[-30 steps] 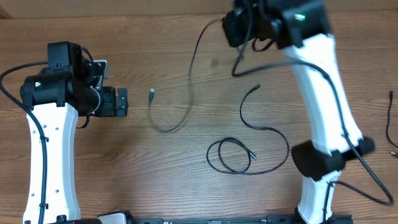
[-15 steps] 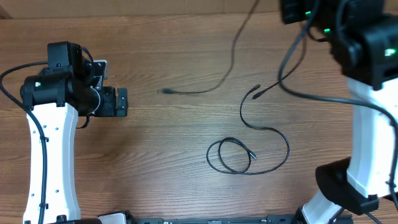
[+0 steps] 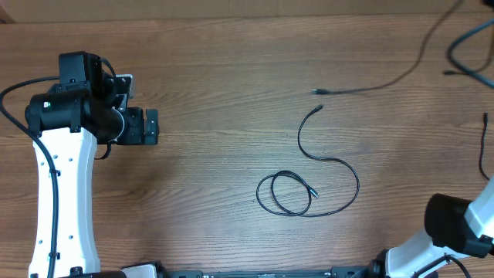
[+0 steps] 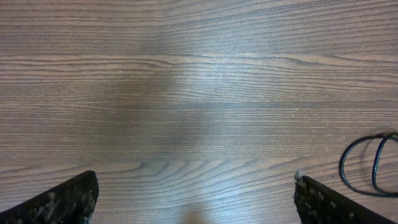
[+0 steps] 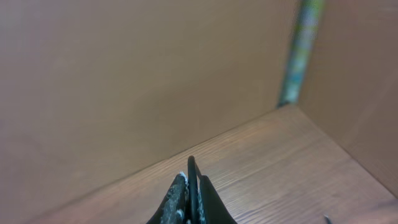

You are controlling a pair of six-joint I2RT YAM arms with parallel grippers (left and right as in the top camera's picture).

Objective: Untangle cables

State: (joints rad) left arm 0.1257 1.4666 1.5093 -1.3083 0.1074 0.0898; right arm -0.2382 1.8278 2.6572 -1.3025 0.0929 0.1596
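A thin black cable [image 3: 309, 202] lies mid-table in a small double loop, its tail curving up to a plug end. Its loop shows at the right edge of the left wrist view [image 4: 367, 169]. A second thin cable [image 3: 370, 87] trails from its plug end near the table's middle up to the top right corner. My right gripper [image 5: 191, 185] is shut on this cable [image 5: 191, 167] and is out of the overhead frame. My left gripper [image 3: 152, 126] is open and empty over bare table at the left, also seen in the left wrist view [image 4: 196, 190].
Another thin black cable [image 3: 483, 147] lies along the right edge. A thicker black arm wire [image 3: 463, 58] hangs at the top right. The right arm's base [image 3: 455, 228] is at the lower right. A brown wall and corner stand behind the table [image 5: 124, 81].
My right arm has swung right and out of the overhead view, dragging the held cable's free end from the centre-left to the right of the middle. The left arm has not moved.
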